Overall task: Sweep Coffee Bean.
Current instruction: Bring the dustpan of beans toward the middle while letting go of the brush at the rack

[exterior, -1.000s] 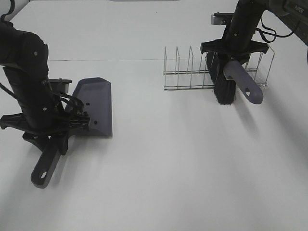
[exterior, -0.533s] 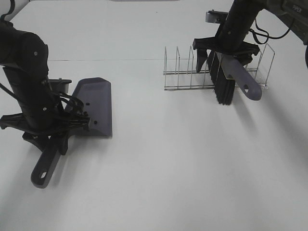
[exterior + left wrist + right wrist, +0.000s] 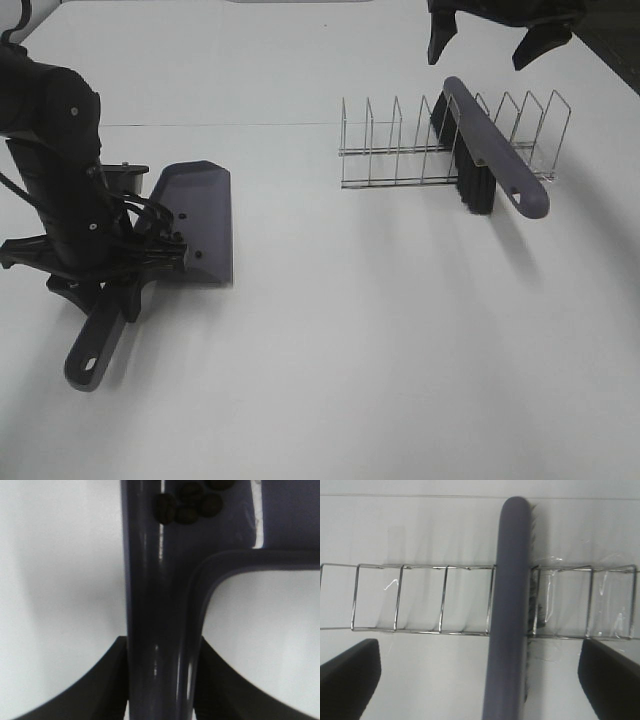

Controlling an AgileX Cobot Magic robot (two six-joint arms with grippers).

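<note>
Nearest the camera: hang-hole end of the dustpan handle (image 3: pixel 90 352), low over the white surface (image 3: pixel 380 360), lower left. The left tool (image 3: pixel 112 272) is clamped on that handle. In the wrist view both black fingers (image 3: pixel 107 685) press against either side of the shaft, no gap.

Just beyond it, the grey-purple dustpan (image 3: pixel 200 222) sits flat on the surface, left side, long straight edge facing right. Task item: the coffee beans (image 3: pixel 187 505) lie in a small dark cluster inside the pan, close to where the handle joins. About five show, but the frame edge cuts the cluster, so the count is unsure.

Farther back, right of centre: the wire rack (image 3: pixel 400 150) with upright dividers. The brush (image 3: pixel 497 150) rests in one slot, its grip slanting out toward the near right past the rack. The black bristles (image 3: pixel 475 190) hang on the rack's near side.

Farthest, at the top edge: the right tool (image 3: pixel 480 60), above the brush and clear of it. Its jaws are spread wide and hold nothing. In the right wrist view the fingers sit far apart, with the brush grip between them, well clear on both sides.
</note>
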